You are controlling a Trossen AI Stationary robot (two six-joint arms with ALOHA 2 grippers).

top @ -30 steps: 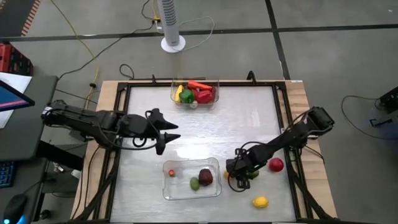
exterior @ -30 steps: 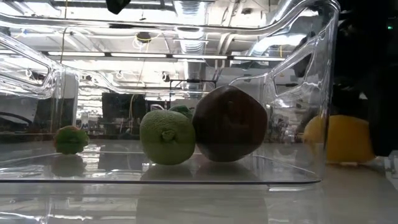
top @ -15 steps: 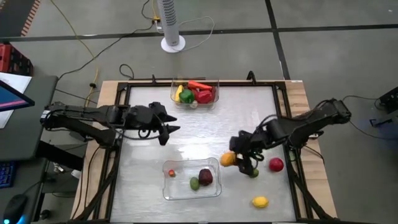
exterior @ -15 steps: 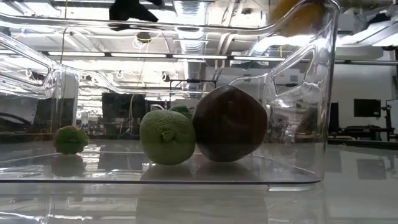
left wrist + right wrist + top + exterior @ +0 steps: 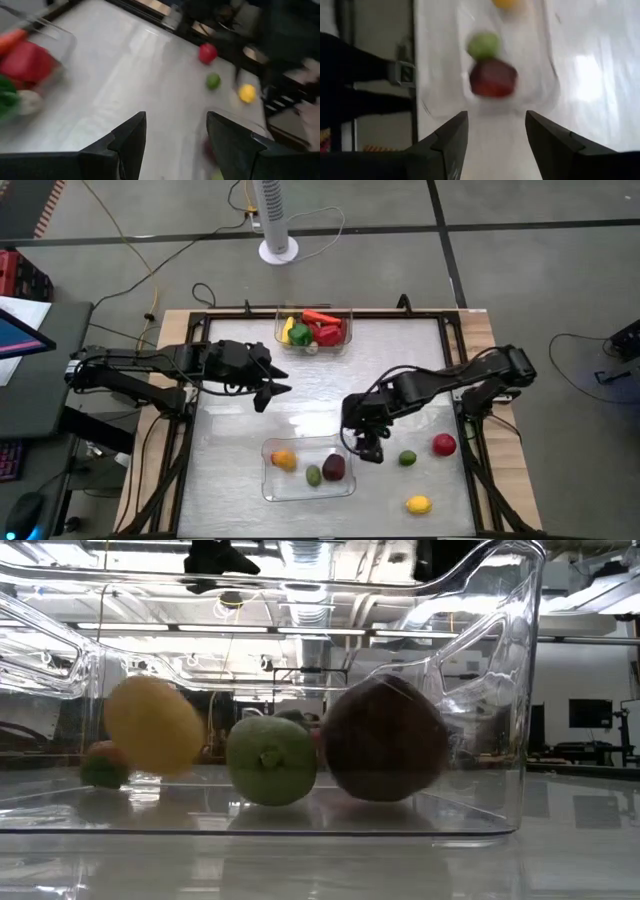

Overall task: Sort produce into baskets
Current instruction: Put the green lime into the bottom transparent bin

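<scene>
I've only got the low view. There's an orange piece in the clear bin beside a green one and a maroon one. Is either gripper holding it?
Observer: No. The orange piece lies free in the near basket. The right gripper is open and empty just outside its right wall.
Operator: What's still out on the table?
Observer: Three pieces, all right of that basket: a green piece, a red piece and a yellow piece.
Operator: And the left arm?
Observer: The left gripper is open and empty, between the near basket and the far basket.
</scene>
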